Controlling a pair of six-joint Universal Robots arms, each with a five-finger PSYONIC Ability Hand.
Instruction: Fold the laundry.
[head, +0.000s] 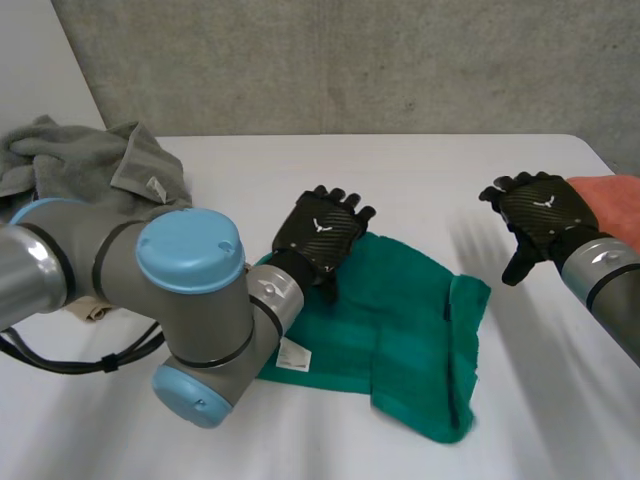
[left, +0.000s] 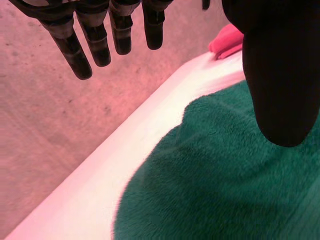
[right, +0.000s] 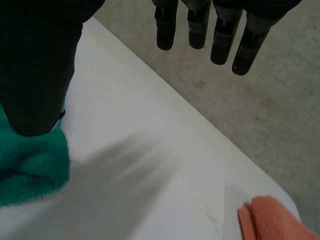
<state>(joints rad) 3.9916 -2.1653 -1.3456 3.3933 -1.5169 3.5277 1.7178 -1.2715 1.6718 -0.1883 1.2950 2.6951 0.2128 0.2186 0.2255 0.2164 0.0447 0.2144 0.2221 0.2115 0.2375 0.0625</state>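
1. Closest to the camera, the left arm (head: 190, 300) bends across the near side of the table (head: 450, 170). Its elbow hides the near left corner of the green towel (head: 400, 320), and a white label (head: 292, 354) peeks out beside it.
2. The left hand (head: 322, 232) is over the towel's far left corner, fingers straight and thumb apart, gripping nothing. It looks poised to pin or pick up that corner. The palm does not touch the cloth.
3. The right hand (head: 540, 212) hangs over bare table just beyond the towel's right edge, fingers likewise straight and empty, probably waiting clear of the cloth.
4. The green towel lies mid-table, partly and unevenly folded, with a strip doubled over along its right edge.
5. Grey towels (head: 90, 160) sit heaped at the far left, and an orange cloth (head: 612, 200) lies at the right. Both are cut off, so their full extent is unclear.
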